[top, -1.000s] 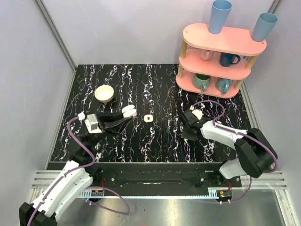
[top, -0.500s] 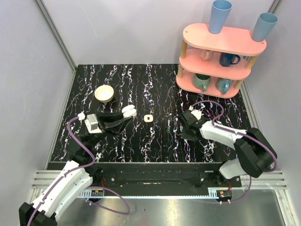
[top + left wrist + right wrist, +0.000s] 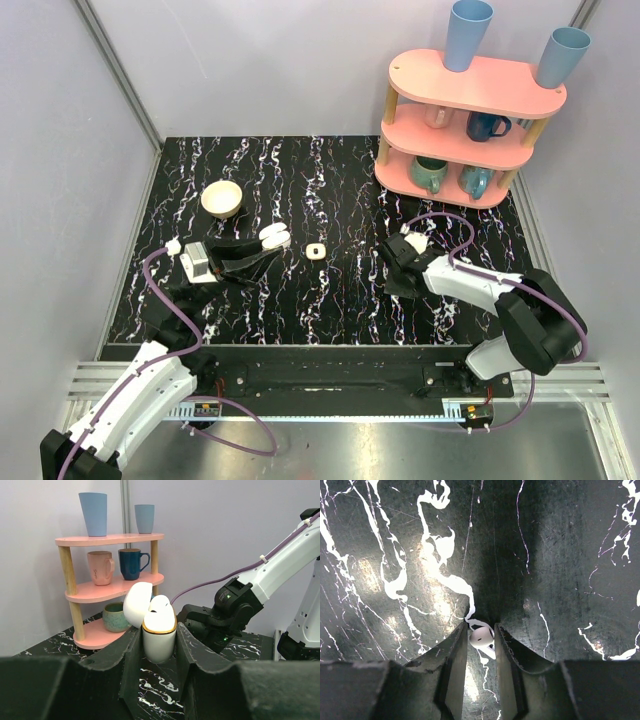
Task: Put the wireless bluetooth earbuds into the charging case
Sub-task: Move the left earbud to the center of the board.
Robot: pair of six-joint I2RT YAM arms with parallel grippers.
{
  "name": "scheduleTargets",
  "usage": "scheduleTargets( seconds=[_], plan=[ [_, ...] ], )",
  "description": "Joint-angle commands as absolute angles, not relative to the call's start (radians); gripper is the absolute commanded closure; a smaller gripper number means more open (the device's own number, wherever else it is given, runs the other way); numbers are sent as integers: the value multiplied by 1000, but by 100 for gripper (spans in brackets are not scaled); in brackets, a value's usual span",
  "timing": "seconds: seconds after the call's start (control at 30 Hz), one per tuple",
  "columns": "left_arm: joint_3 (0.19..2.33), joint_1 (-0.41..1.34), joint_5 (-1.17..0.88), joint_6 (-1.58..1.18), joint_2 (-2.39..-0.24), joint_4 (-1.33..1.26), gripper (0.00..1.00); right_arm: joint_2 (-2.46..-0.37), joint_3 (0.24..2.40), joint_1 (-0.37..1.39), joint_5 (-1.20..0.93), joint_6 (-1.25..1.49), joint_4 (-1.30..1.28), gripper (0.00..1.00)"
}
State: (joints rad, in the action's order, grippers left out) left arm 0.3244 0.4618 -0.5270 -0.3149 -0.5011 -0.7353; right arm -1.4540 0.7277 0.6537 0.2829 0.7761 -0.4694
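My left gripper is shut on the white charging case and holds it upright above the table's left side. In the left wrist view the case sits between my fingers with its lid flipped open. My right gripper points down at the table, right of centre. In the right wrist view it is closed around a tiny white earbud lying on the marble, with the stem pointing lower right. The earbud is hidden in the top view.
A small white rounded-square piece with a dark centre lies between the grippers. A wooden bowl stands at the far left. A pink shelf with mugs and blue cups stands at the far right.
My right gripper has shifted slightly to the left, low over the table. My left gripper and the case have not moved.
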Motion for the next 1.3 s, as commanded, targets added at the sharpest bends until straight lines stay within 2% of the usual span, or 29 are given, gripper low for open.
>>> scheduleTargets(
  seconds=[0.0,0.2,0.47,1.27],
  plan=[
    [333,465,-525,-324,-497,-776,100,-1468,744,664,316,795,-485,65],
    [333,465,-525,-324,-495,-775,100,-1467,744,666,305,776,-482,66],
    [333,466,-525,-327,-502,-778,100,-1462,742,673,285,706,-468,61],
    [336,465,-526,-325,-505,-775,100,-1500,759,689,281,637,-472,65]
  ],
)
